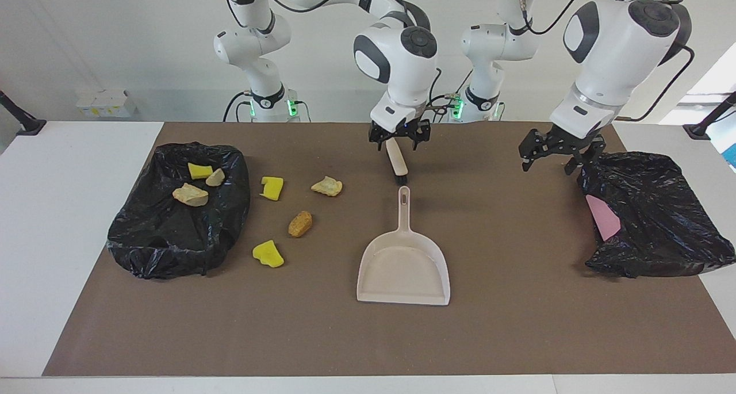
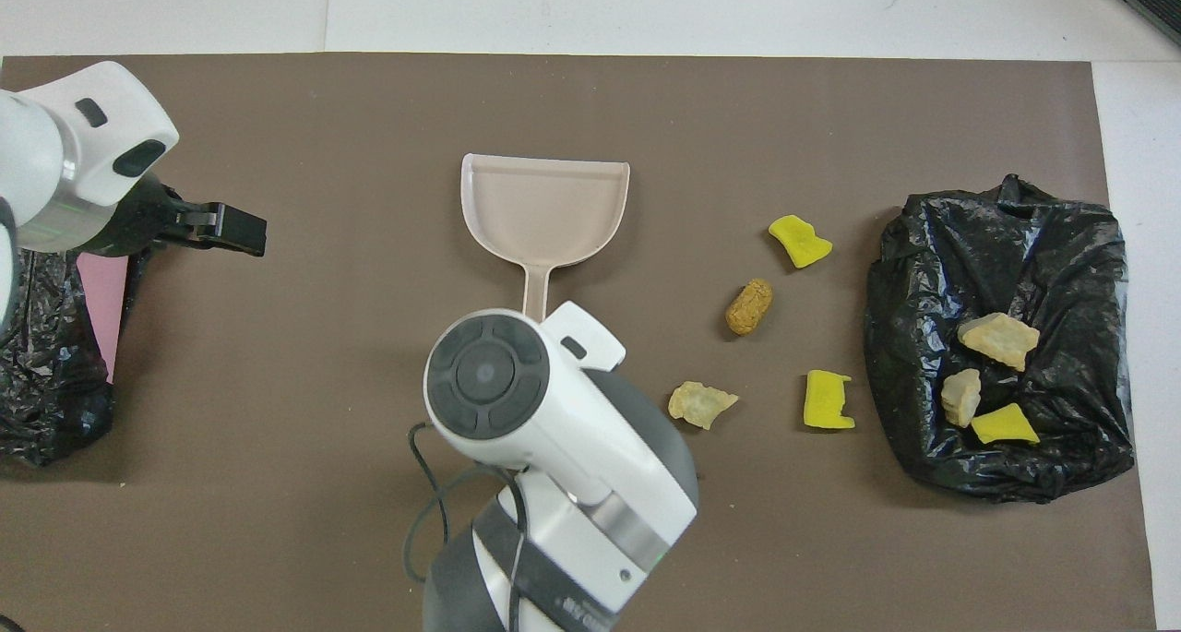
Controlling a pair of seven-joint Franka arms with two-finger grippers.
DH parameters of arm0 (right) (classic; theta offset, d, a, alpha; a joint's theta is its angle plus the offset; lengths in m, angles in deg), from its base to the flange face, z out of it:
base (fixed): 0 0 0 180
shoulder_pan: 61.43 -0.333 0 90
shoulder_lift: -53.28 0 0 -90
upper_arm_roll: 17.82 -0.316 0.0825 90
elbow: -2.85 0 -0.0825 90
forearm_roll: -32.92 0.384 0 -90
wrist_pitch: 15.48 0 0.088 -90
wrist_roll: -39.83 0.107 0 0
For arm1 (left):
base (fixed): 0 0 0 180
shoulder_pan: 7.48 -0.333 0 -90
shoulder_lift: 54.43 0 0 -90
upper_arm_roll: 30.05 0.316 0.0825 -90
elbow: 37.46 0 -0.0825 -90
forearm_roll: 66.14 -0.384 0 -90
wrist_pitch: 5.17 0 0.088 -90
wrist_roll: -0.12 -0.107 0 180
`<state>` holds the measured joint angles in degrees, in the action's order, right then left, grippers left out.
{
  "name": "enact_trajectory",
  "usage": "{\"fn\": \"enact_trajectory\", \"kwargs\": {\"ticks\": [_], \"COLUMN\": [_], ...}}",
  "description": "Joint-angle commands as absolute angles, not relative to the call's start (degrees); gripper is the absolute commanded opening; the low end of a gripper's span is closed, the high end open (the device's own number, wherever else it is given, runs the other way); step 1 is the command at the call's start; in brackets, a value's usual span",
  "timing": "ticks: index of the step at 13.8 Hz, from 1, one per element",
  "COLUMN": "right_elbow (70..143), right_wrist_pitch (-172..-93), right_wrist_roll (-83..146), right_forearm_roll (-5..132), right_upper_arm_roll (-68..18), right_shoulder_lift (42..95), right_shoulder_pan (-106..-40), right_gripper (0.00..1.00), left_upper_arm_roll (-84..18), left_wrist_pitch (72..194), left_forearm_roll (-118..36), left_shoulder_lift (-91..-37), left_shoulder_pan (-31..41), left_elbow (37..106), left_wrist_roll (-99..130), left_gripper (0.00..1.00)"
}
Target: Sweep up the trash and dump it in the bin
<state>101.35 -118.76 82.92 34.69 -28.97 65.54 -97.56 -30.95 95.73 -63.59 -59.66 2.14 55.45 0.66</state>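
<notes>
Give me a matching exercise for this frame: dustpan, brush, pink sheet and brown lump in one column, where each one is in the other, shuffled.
Things:
1. dustpan
2. brush
3. pink sheet
4. brown lump

Places:
A. beneath the right claw
B. loose on the mat, outside both bags
C. flat on the mat, handle toward the robots
D. at the black bag at the left arm's end

Pairs: 1-C, 2-A, 3-D, 4-B

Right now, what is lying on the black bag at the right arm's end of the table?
On that black bag lie three pieces: a yellow foam chunk and two tan bread-like lumps. Anything under its folds is hidden.
</notes>
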Motion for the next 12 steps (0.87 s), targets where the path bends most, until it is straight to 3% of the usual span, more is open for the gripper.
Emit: {"fn": "enact_trajectory", "kwargs": {"ticks": [1, 3, 8, 12], "right_elbow": [124.34, 129.92, 136.78, 137.41], "right_wrist_pitch": [-130.92, -135.0, -143.34, -144.76], "right_wrist_roll": [82.37, 82.19, 82.81, 82.54], "right_forearm_roll": [40.28, 41.97, 42.06, 42.06], "right_upper_arm_roll": [-28.63, -28.63, -28.63, -28.63], "right_shoulder_lift": [52.43, 49.59, 51.17, 51.78], "right_shoulder_pan": [-101.49, -103.96, -110.38, -110.3], "right_gripper": [1.0, 1.0, 1.0, 0.97], "left_upper_arm_roll": [-30.14, -30.14, -30.14, -30.14], "left_wrist_pitch": [100.29, 103.88, 110.93, 119.08], "left_forearm_roll": [-62.45, -62.45, -62.89, -62.8], "left_shoulder_lift": [-62.07, -64.18, -70.42, -72.36], "left_shoulder_pan": [5.44, 8.24, 15.81, 21.69], "left_elbow": [56.32, 56.58, 57.1, 62.27], "left_wrist_roll": [1.79, 5.29, 13.83, 18.75], "left_gripper": [1.0, 1.0, 1.0, 1.0]}}
